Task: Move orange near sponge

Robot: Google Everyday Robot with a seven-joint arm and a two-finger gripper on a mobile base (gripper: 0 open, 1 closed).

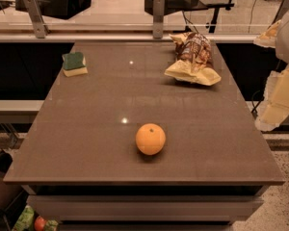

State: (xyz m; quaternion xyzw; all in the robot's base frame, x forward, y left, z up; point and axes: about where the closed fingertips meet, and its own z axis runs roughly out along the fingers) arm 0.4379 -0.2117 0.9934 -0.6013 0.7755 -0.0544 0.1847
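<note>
One orange sits on the brown tabletop, a little in front of the middle and towards the near edge, with its small dark stem dot turned up. Nothing touches it; it lies free on the surface. The sponge, green scouring side up over its yellow foam, lies at the far left corner of the table, well apart from the orange, with a bare stretch of tabletop between the two.

Off to the far right lies a crumpled yellow-and-brown snack bag, also well clear of the orange. Below the table's near left corner, down by the floor, a small red fruit shows among green packets.

The gripper is part of the pale arm at the right edge of the view, beyond the table's right side and well away from the orange. It holds nothing that I can see, and it stands wide open.

By my reading the task has hardly begun: the orange is not grasped and not near the sponge. Reaching, gripping, carrying it to the far left and setting it down just beside the sponge all remain.
</note>
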